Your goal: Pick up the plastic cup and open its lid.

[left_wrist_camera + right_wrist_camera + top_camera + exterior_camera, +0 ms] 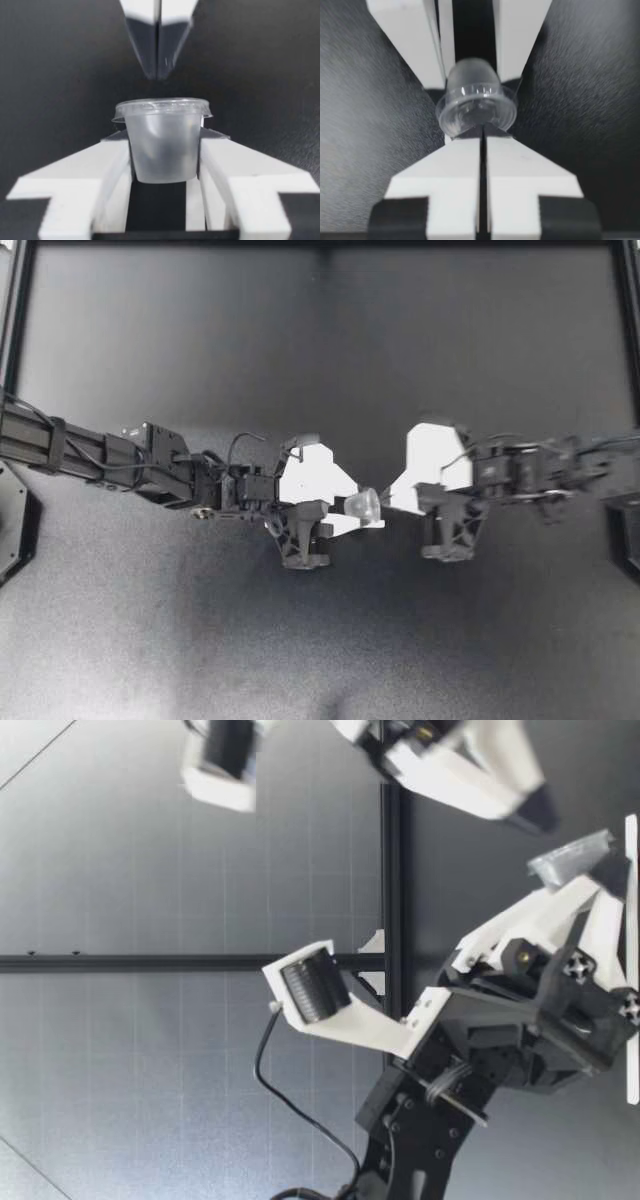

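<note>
Grip check, working outward from my left wrist: left gripper [352,508] is clamped on the plastic cup [366,504], one finger on each side wall, near the table's middle. Cup axis runs along that gripper, base inward, lid [162,106] on and facing away. Just past the lid sits right gripper [392,502], fingers pressed together with nothing between them, tips at the rim; contact unclear. Judgement: right gripper must part its fingers and catch the rim to peel.
</note>
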